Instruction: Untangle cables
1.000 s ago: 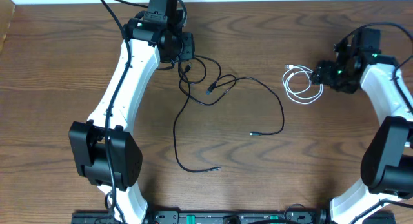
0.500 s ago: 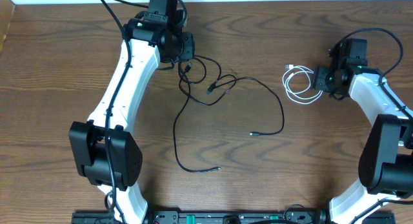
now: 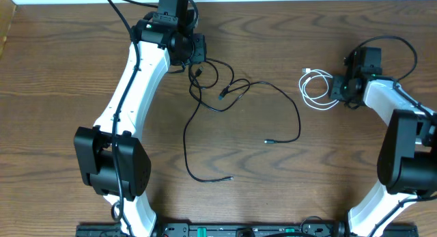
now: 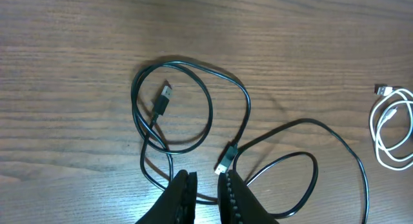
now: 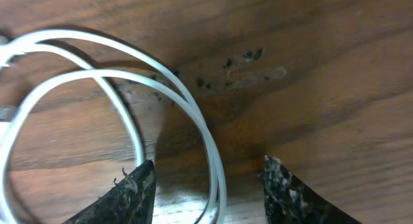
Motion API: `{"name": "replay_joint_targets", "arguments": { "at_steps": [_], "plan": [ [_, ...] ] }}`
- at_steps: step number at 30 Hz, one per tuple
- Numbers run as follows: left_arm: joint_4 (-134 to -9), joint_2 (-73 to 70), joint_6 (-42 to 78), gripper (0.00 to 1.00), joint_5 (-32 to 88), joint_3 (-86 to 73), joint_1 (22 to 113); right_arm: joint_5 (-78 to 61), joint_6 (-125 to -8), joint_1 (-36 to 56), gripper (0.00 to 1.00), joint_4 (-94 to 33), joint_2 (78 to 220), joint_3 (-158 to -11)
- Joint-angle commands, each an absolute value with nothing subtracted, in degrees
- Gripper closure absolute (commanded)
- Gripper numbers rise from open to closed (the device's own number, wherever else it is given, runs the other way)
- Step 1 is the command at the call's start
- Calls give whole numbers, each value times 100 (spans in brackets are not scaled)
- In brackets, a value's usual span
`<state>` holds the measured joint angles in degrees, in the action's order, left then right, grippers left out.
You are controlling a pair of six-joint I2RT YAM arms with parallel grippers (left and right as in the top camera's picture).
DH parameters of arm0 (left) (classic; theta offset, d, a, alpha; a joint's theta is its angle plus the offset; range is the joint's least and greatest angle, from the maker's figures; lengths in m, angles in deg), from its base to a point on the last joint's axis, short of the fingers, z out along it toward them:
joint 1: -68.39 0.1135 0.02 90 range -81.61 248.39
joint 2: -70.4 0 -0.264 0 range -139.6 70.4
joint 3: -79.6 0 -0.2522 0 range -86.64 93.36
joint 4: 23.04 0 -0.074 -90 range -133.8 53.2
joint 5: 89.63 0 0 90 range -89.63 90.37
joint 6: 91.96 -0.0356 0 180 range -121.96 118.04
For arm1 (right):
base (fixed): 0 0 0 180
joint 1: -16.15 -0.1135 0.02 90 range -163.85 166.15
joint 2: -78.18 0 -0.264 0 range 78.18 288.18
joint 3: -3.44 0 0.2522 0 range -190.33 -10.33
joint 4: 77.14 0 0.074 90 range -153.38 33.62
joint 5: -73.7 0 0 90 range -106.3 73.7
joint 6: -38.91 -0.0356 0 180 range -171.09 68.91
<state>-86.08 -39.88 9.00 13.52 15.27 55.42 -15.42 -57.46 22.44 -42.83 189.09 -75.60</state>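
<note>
Two black cables sprawl over the middle of the table in loose loops, their plugs lying free. In the left wrist view their loops [image 4: 248, 101] lie below and ahead of my left gripper [image 4: 205, 179], which is shut to a narrow slit with nothing in it. From overhead, that gripper [image 3: 198, 61] hovers at the cables' top-left loops. The white cable [image 3: 317, 90] lies coiled on the right, apart from the black ones. My right gripper [image 3: 336, 87] is open at the coil's right edge. Two white strands run between its fingers [image 5: 132, 192].
The white coil also shows at the right edge of the left wrist view [image 4: 387, 133]. Thick black arm wires loop above both wrists. The table's back edge [image 3: 273, 1] runs just behind the left arm.
The right arm has swung and its gripper has settled over the white coil's right edge, jaws narrowing. The left arm and all three cables have stayed put.
</note>
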Motion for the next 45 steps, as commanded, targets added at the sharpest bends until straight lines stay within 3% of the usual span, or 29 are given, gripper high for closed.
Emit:
{"name": "replay_joint_targets", "arguments": {
  "at_steps": [1, 3, 5, 9, 14, 22, 30, 38, 45],
  "plan": [
    [-8702, -4084, 953, 83, 1277, 1477, 5520, -1555, -5722, 2204, 54, -4348, 19285, -7508],
    [-8735, -4084, 951, 75, 1275, 1477, 5520, -1437, -5722, 2204, 58, -4344, 19434, -7508],
    [-8757, -4084, 951, 72, 1275, 1477, 5520, -1421, -5726, 2200, 58, -4344, 19567, -7508],
    [-8754, -4084, 953, 68, 1275, 1477, 5520, -1472, -5746, 2200, 69, -4274, 19799, -7508],
    [-8759, -4084, 953, 66, 1277, 1477, 5520, -2164, -6266, 2202, 99, -4136, 19963, -7508],
    [-8754, -4084, 953, 65, 1275, 1477, 5520, -2674, -6515, 2346, 99, -4095, 19784, -7846],
    [-8754, -4084, 953, 65, 1280, 1477, 5520, -2669, -6701, 3046, 99, -3876, 19624, -9381],
    [-8754, -4084, 953, 61, 1277, 1477, 5520, -2178, -6810, 3627, 99, -5472, 19626, -9881],
    [-8713, -4084, 951, 58, 1277, 1477, 5520, -2169, -6887, 3769, 99, -5660, 19725, -9881]
  ]
}}
